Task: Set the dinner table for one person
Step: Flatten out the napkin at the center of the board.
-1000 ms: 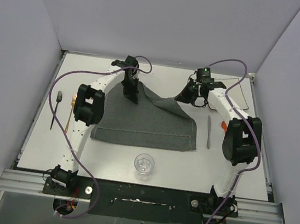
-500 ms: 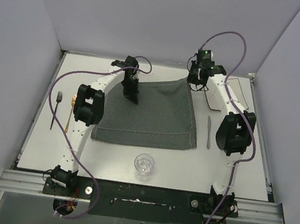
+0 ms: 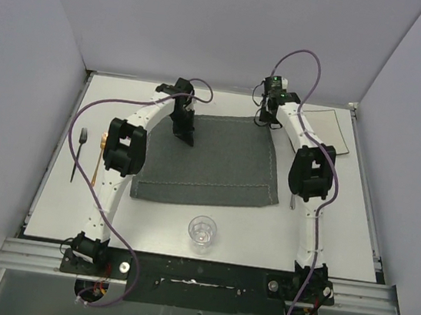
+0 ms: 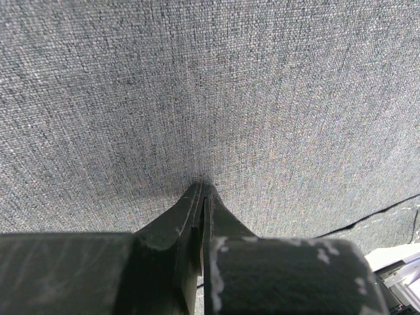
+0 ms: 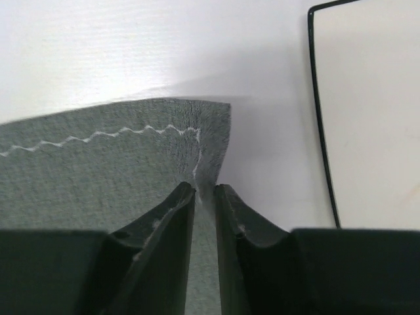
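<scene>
Parted over placemat [image 5: 98, 177] corner, right pincer [image 5: 205, 191] sits near plate [image 5: 374, 118] edge.

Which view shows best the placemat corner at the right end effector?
Right wrist: the stitched placemat corner is close, between the parted fingers of the right end effector. Top external shows it tiny; left wrist shows only plain cloth.

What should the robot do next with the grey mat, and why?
Probably move the open right fingers away: the placemat looks spread flat on the dinner table, its far right corner is loose near the square plate, and the shut left fingers press it down.
</scene>
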